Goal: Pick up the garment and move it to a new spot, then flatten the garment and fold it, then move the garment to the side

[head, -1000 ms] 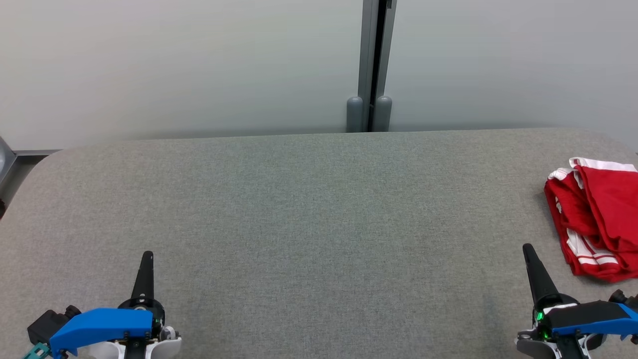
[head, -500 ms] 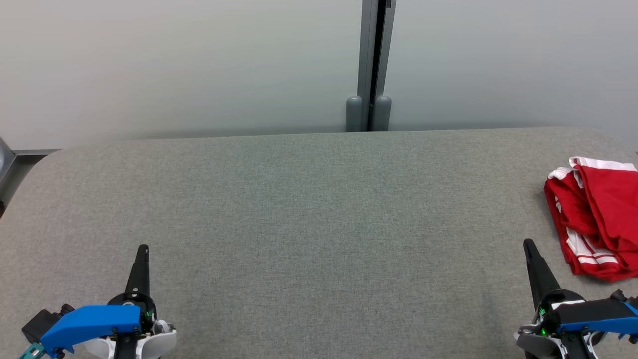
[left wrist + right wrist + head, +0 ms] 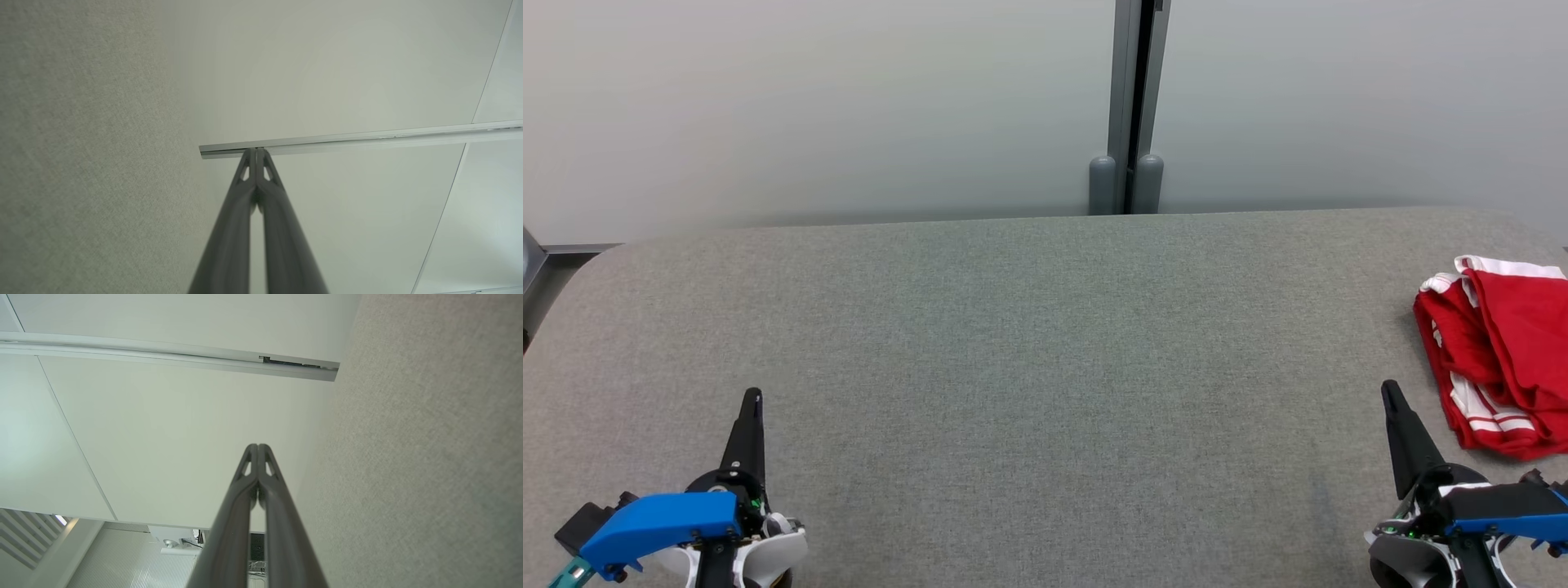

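Note:
The garment is red with white stripes and trim. It lies folded in a bundle at the far right of the grey felt table, partly cut off by the head view's right edge. My right gripper is shut and empty at the lower right, its tip just left of the garment's near corner and apart from it. At the lower left my left gripper is shut too, with nothing in it. In each wrist view the fingers meet at their tips: the left gripper and the right gripper both point toward the pale wall.
A pale partition wall runs behind the table, with a grey vertical post at its middle. The table's far corners are rounded. A grey object sits past the table's left end.
Both arms' fingertips have risen slightly in the head view. The garment has not moved.

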Controlling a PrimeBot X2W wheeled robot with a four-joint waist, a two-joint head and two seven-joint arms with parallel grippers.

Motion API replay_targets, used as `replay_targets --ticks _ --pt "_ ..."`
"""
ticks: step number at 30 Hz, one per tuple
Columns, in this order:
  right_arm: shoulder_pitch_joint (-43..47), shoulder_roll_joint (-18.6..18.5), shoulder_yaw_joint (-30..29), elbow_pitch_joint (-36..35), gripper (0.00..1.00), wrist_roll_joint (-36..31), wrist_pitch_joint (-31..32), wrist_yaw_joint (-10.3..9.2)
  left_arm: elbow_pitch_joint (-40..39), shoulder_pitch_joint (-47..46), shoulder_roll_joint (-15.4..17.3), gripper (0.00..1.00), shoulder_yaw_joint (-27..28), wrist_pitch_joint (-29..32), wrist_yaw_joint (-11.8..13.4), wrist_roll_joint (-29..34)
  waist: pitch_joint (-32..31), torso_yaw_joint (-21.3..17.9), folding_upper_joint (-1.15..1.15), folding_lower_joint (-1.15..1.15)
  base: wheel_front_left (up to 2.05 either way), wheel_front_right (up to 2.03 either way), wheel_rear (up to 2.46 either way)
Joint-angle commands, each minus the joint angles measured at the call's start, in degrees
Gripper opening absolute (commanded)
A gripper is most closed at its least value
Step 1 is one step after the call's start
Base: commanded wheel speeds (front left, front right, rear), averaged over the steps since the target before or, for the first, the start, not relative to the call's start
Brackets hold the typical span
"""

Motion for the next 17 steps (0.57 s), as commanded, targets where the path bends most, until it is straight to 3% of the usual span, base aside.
replay_targets --ticks 1,17 --pt "-0.61 -0.16 -0.18 -0.28 0.0 1.15 0.41 0.02 -0.44 -0.89 -0.14 0.0 0.51 0.33 -0.47 -0.88 0.01 0.0 0.0 0.0 0.0 0.0 0.0" --pt "-1.15 -0.15 -0.23 -0.37 0.0 5.92 1.15 0.02 -1.36 -1.05 -0.36 0.0 1.19 1.59 -0.53 -4.97 0.12 -0.08 0.0 0.0 0.0 0.0 0.0"
